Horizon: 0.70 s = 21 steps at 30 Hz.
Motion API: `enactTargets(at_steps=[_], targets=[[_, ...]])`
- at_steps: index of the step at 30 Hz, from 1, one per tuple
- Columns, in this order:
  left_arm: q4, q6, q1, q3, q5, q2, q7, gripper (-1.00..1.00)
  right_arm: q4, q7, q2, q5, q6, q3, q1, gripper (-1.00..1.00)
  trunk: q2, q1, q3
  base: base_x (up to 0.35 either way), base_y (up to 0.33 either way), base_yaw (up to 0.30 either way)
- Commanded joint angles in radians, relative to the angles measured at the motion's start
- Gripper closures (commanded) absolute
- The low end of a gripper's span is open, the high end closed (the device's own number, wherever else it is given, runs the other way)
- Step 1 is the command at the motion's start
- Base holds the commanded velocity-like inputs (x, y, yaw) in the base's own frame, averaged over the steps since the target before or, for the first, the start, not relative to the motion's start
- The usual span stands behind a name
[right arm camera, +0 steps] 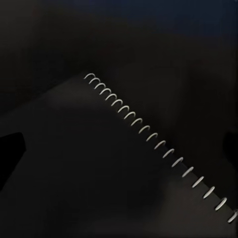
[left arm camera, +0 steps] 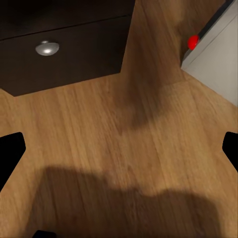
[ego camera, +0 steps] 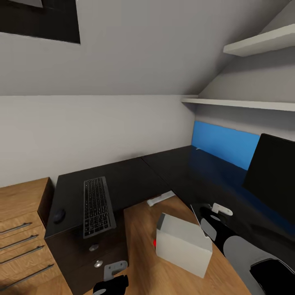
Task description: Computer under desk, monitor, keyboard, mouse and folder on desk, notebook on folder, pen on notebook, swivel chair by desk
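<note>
notebook point(right arm camera: 99, 163) on desk point(right arm camera: 59, 39) directly under right pincer point(right arm camera: 121, 148), fingers spread.

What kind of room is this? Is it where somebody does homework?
Probably a home office corner under a sloped ceiling. A black L-shaped desk holds a keyboard and a monitor, and a computer sits on the wooden floor beside it.
</note>
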Motion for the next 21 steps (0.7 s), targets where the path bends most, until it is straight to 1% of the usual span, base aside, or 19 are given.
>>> enactTargets(at_steps=[1, 9, 12, 15, 21], targets=[[-0.001, 0.002, -0.001, -0.002, 0.009, 0.0, 0.009, -1.0, 0.0, -0.004, -0.001, -0.011, -0.005, 0.007, -0.001, -1.0, 0.007, -0.004, 0.002, 0.0, 0.0, 0.0], [0.026, 0.003, -0.001, -0.004, 0.01, -0.001, 0.009, -1.0, -0.004, -0.004, -0.001, -0.011, -0.006, 0.007, -0.001, -1.0, 0.063, -0.035, 0.027, 0.0, 0.0, 0.0], [0.041, 0.003, -0.001, -0.004, 0.01, -0.001, 0.009, -1.0, -0.024, -0.005, -0.002, -0.011, -0.006, 0.008, -0.001, -1.0, 0.084, -0.046, 0.037, 0.0, 0.0, 0.0], [0.068, 0.002, -0.001, -0.006, 0.01, -0.003, 0.009, -1.0, -0.072, -0.007, -0.005, -0.012, -0.002, 0.009, 0.0, -1.0, 0.105, -0.058, 0.046, 0.0, 0.0, 0.0], [0.108, 0.002, -0.001, -0.007, 0.009, -0.005, 0.009, -1.0, -0.103, -0.009, -0.006, -0.012, 0.002, 0.009, 0.001, -1.0, 0.147, -0.081, 0.065, 0.0, 0.0, 0.0]])
